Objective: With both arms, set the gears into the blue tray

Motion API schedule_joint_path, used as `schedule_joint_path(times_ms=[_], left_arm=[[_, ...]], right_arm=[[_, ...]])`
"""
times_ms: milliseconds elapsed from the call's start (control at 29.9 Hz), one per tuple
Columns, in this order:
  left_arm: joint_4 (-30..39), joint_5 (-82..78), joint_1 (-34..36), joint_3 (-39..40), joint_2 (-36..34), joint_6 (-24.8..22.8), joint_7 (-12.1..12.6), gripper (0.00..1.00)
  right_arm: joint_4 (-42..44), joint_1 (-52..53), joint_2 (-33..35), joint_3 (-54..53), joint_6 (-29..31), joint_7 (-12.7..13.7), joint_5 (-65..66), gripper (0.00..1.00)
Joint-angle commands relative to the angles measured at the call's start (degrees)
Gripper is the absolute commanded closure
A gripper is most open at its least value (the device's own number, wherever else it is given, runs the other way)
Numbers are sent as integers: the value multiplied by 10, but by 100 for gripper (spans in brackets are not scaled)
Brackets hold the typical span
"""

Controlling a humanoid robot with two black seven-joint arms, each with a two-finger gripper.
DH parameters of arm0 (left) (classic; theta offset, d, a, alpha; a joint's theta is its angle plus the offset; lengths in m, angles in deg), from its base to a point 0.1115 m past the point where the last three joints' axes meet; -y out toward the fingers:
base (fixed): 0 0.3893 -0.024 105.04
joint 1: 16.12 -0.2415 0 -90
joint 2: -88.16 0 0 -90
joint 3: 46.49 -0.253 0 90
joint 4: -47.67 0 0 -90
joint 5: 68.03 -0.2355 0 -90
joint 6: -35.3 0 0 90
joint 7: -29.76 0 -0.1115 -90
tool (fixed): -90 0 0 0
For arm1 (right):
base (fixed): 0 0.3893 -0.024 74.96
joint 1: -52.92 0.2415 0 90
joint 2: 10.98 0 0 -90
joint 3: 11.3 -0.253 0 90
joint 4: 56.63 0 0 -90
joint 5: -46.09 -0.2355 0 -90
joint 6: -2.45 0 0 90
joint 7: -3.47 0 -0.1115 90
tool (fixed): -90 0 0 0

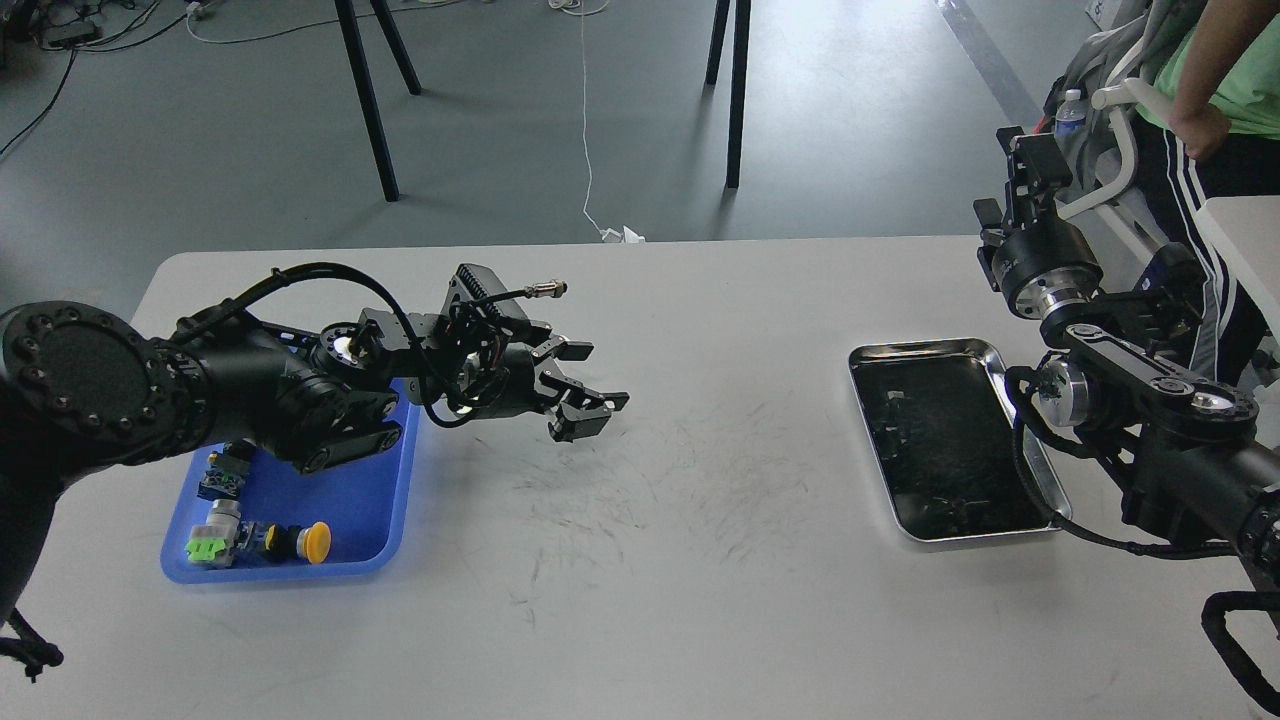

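White table (700, 560): left gripper (585, 385) open, hovering beside blue tray (385, 520).

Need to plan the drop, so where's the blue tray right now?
In the head view, the blue tray sits at the table's left, under the left arm.

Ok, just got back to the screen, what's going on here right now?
The left pincer hangs open over the bare table, just right of the blue tray, holding nothing visible. That tray contains a mix of small parts. The right pincer is raised beside the metal tray; its state is unclear. Gears can't be made out against the tray's dark lining.
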Motion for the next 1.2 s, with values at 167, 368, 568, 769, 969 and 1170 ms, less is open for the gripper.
schedule_joint_path(times_ms=[167, 368, 568, 769, 969, 1170], left_arm=[[4, 33, -9, 34, -15, -20, 0, 5], [-21, 35, -42, 30, -15, 6, 0, 5], [-22, 38, -43, 13, -14, 7, 0, 5], [-26, 38, -46, 2, -8, 13, 0, 5], [-30, 37, -59, -10, 6, 37, 0, 5], [-36, 38, -70, -19, 13, 54, 0, 5]], right_arm=[[1, 1, 0, 1, 0, 0, 1, 8], [1, 0, 0, 5, 0, 0, 1, 8], [1, 0, -1, 6, 0, 0, 2, 8], [2, 0, 0, 5, 0, 0, 2, 8], [3, -5, -1, 6, -1, 0, 3, 8], [3, -5, -1, 6, -1, 0, 4, 8]])
